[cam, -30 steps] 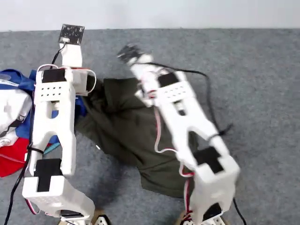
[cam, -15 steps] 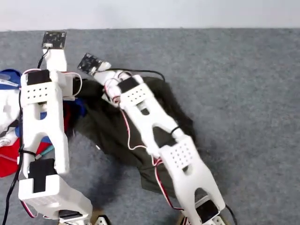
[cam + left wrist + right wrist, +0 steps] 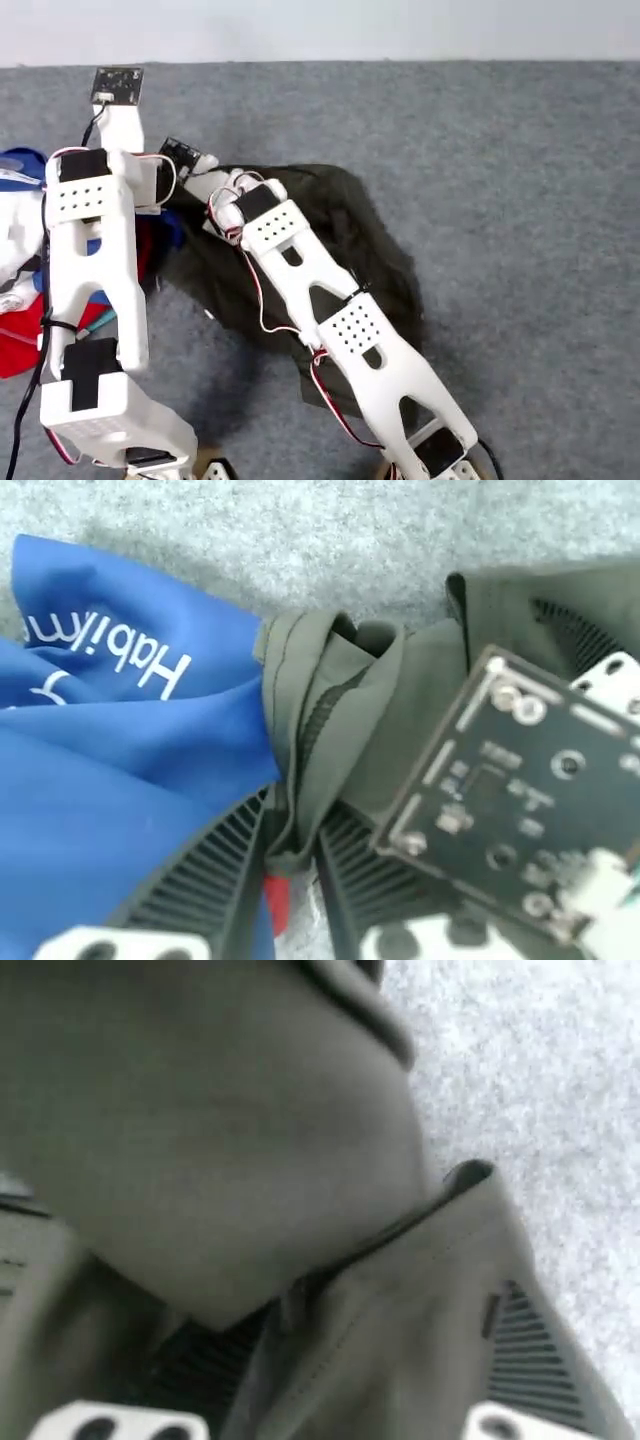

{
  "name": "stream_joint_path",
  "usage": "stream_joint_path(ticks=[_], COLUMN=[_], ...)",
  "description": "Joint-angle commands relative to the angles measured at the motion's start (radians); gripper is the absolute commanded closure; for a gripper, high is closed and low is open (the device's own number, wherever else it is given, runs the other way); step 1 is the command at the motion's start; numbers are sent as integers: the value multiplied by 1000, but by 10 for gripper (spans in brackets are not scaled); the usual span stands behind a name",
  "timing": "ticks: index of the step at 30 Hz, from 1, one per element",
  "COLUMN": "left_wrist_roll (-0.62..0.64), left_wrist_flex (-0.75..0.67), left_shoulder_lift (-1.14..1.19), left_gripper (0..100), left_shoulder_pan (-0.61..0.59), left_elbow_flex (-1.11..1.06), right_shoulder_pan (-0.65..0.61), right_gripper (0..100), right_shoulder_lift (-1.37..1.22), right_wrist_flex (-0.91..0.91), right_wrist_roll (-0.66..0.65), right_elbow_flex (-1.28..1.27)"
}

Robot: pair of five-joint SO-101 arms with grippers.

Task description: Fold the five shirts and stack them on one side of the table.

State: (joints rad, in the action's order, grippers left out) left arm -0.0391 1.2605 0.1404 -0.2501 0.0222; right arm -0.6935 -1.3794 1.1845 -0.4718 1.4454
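The table (image 3: 520, 200) is viewed steeply from above. The olive shirt (image 3: 365, 225) is seen at close range by both wrist cameras.

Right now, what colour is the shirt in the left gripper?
The fabric shirt is plain dark olive green; left wrist view shows it best.

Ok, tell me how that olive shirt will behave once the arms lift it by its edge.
Probably floppy: the olive shirt lies rumpled, and its hem bunches where the left gripper pinches it. Lifted, it would likely sag and drape rather than hold shape. Slipping seems unlikely, since ribbed pads clamp the cloth.
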Motion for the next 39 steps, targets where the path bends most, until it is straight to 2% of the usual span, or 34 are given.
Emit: stream_joint_path(ticks=[1, 3, 5, 7, 10, 24, 33, 39], left_wrist_roll=[3, 3, 3, 3, 3, 3, 3, 5], left_wrist_flex=[8, 8, 8, 8, 8, 8, 95, 265], left_shoulder_lift=[-48, -48, -48, -48, -48, -48, -60, -60], left_gripper=[988, 988, 988, 988, 988, 988, 988, 988], left_shoulder_pan=[-6, -6, -6, -6, -6, -3, -2, 0], left_elbow_flex=[24, 24, 24, 24, 24, 24, 47, 245], right_shoulder_pan=[39, 77, 122, 168, 223, 407, 464, 466], right_gripper=[898, 998, 957, 991, 991, 989, 989, 989], right_shoulder_lift=[2, 7, 12, 44, 117, 476, 687, 866], right_wrist_flex=[10, 10, 13, 45, 117, 602, 616, 616], right_wrist_roll=[-3, 3, 3, 3, 3, 3, 46, 52], right_elbow_flex=[26, 26, 28, 28, 28, 28, 15, 15])
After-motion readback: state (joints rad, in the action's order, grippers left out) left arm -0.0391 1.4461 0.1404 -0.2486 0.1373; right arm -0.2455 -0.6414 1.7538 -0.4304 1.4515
